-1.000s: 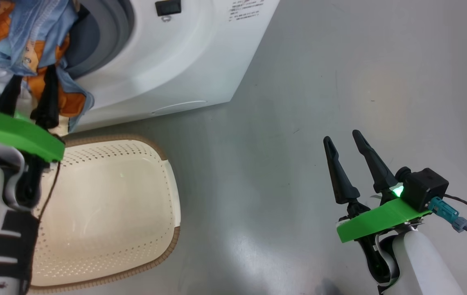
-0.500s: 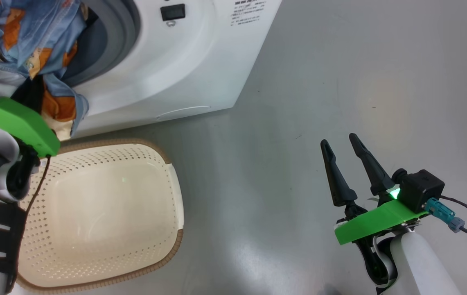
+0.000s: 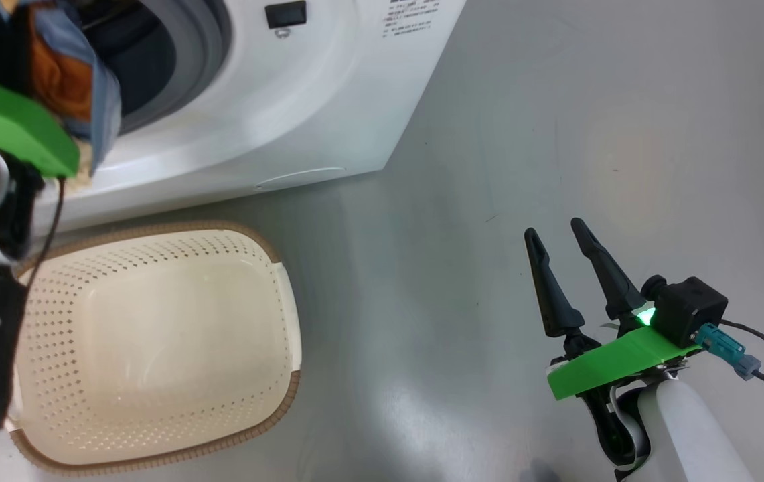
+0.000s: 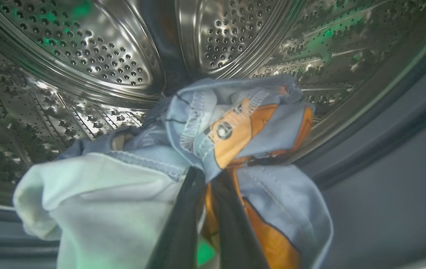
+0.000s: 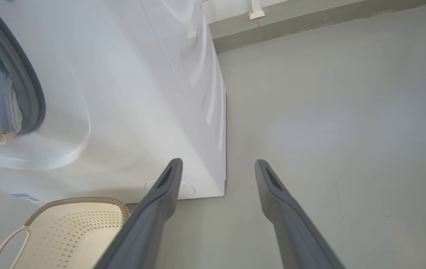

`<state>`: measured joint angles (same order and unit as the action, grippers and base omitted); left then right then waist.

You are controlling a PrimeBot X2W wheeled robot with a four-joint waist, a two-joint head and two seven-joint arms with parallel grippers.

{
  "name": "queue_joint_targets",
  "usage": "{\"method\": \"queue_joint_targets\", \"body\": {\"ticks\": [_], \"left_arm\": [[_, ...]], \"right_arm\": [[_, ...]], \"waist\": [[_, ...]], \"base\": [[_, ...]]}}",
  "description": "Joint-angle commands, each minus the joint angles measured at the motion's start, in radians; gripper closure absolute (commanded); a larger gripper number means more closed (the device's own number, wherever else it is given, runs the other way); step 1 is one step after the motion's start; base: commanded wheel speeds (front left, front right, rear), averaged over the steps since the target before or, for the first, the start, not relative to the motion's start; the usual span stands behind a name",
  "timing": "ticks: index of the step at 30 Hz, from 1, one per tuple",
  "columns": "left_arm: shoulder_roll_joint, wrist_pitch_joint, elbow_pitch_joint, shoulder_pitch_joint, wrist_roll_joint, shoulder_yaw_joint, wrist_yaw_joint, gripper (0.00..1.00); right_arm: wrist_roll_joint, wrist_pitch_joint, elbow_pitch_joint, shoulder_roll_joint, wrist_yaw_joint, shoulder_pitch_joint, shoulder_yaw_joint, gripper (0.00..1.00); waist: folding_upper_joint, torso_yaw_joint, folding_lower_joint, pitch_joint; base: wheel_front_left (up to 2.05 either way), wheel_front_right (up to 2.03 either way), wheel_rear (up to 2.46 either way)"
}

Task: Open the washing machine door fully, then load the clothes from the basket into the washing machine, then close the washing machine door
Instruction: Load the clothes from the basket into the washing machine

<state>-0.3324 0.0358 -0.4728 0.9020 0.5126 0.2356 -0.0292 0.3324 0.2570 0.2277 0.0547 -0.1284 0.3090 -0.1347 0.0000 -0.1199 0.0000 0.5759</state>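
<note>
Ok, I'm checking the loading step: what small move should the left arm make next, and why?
Probably ease the left gripper deeper into the drum before opening. Its fingers are shut on the clothes, which hang just at the drum's mouth, one flap in front of the gasket; released here they might slip out.

the right gripper holds its jaws wide apart over the grey floor. to their left stands the white washing machine, with clothes hanging inside its grey gasket. the cream basket sits just in front, lower left.
</note>
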Motion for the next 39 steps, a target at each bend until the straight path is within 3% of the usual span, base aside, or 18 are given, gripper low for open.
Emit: {"method": "queue_joint_targets", "body": {"ticks": [1,13,24,39], "left_arm": [[-0.058,-0.01,0.03,0.041,-0.017,-0.028,0.009,1.0],[-0.088,-0.129,-0.04,0.209,-0.048,-0.021,-0.036,1.0],[-0.117,-0.159,-0.135,0.339,-0.023,-0.007,-0.081,1.0],[-0.171,-0.287,-0.179,0.529,-0.06,0.03,-0.098,1.0]], "right_arm": [[0.016,0.005,-0.019,-0.005,-0.002,-0.012,-0.025,0.0],[0.034,0.005,-0.03,-0.005,-0.002,0.008,-0.042,0.0],[0.054,0.005,-0.047,-0.005,-0.002,0.024,-0.059,0.0],[0.064,0.005,-0.074,-0.005,-0.002,0.035,-0.089,0.0]], "waist": [[0.0,-0.002,0.0,0.006],[0.0,-0.028,0.0,0.082],[0.0,-0.056,0.0,0.19],[0.0,-0.096,0.0,0.268]], "base": [[0.0,0.0,0.0],[0.0,0.0,0.0],[0.0,0.0,0.0],[0.0,0.0,0.0]]}}
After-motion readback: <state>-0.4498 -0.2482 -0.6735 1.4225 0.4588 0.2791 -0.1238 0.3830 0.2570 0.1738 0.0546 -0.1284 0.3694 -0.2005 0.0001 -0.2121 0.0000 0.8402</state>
